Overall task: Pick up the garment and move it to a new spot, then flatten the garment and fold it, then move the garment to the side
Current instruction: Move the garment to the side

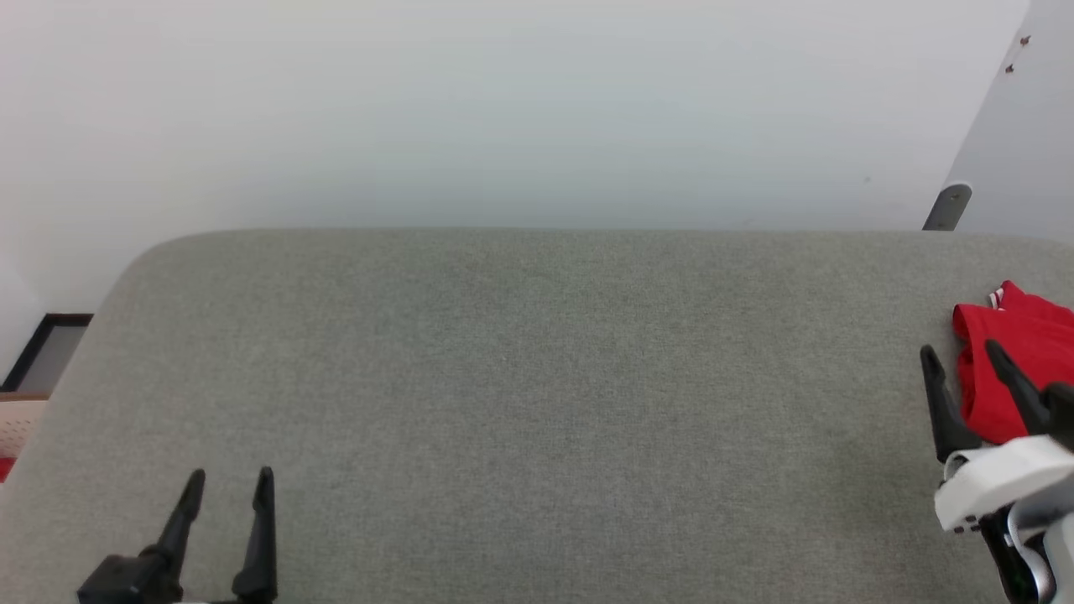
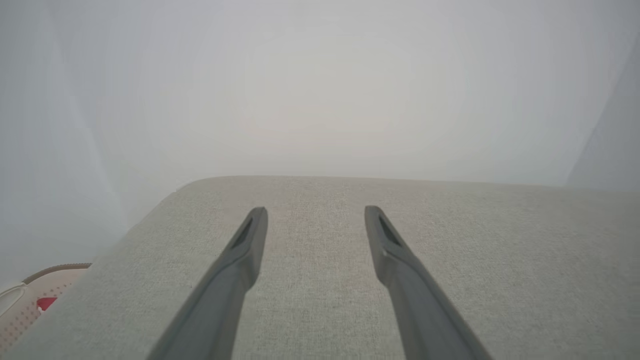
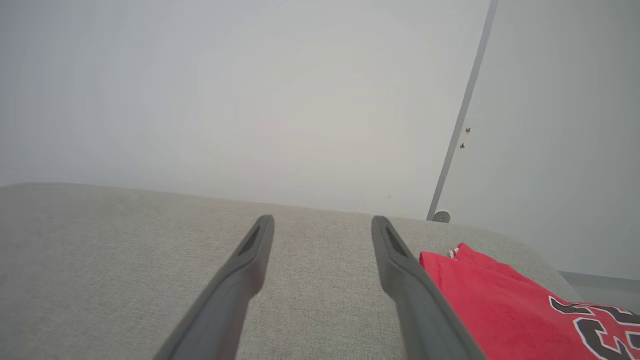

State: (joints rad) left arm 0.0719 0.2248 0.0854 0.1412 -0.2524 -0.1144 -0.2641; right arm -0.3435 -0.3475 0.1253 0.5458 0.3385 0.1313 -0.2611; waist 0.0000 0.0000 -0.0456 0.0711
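The garment [image 1: 1011, 361], a red jersey with black white-outlined lettering [image 3: 505, 305], lies folded at the far right of the grey fabric table [image 1: 537, 403]. My right gripper [image 1: 963, 352] stands open just left of it, one finger in front of the red cloth, nothing between the fingers. In the right wrist view the right gripper [image 3: 322, 222] hovers over bare fabric with the jersey beside its right finger. My left gripper [image 1: 231, 478] is open at the lower left, far from the garment; the left wrist view shows the left gripper [image 2: 315, 212] over bare table.
A white wall rises behind the table. A beige perforated basket [image 2: 30, 300] with a bit of red cloth sits beyond the table's left edge [image 1: 21, 424]. A dark-framed panel [image 1: 46, 352] lies on the floor at left. A door panel [image 1: 1019, 126] stands at the right.
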